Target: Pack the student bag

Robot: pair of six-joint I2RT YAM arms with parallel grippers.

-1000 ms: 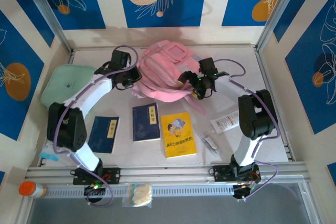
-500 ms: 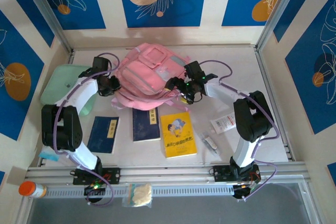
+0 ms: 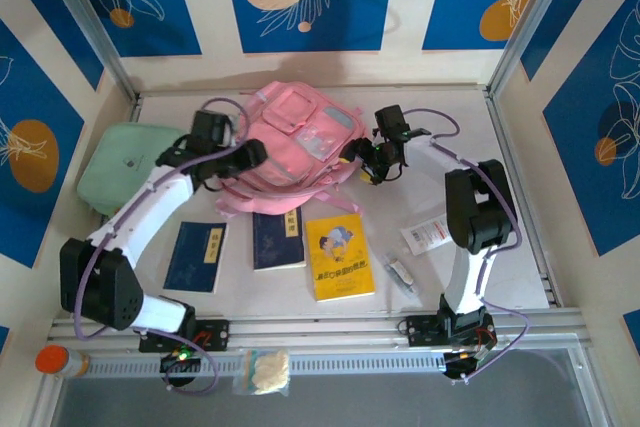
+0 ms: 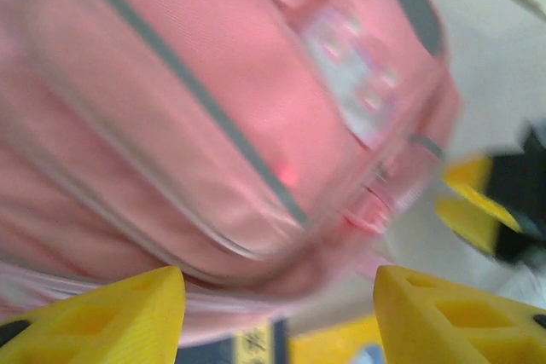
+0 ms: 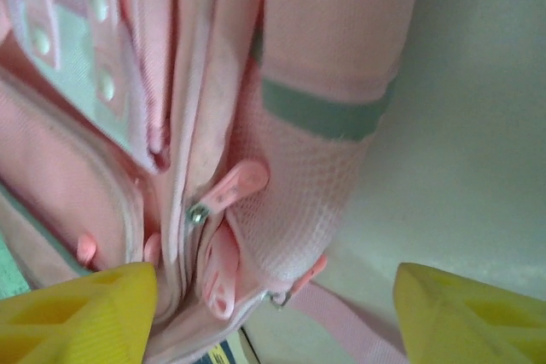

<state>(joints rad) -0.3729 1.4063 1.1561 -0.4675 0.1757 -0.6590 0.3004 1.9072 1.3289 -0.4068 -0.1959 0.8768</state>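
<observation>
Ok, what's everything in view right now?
student bag: one, pink, back centre
soft case: one, mint green, left of the bag
dark blue books: two, dark blue, in front of the bag
yellow book: one, yellow, right of the blue ones
tube: one, white, front right
small item: one, whitish, between yellow book and tube
bottle: one, orange cap, near-left corner
clear pouch: one, white contents, near edge
left pincer: yellow tips, open, facing the bag
right pincer: yellow tips, open, at the bag's zipper side

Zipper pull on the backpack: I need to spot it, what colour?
The zipper pull is pink, best seen in the right wrist view.
</observation>
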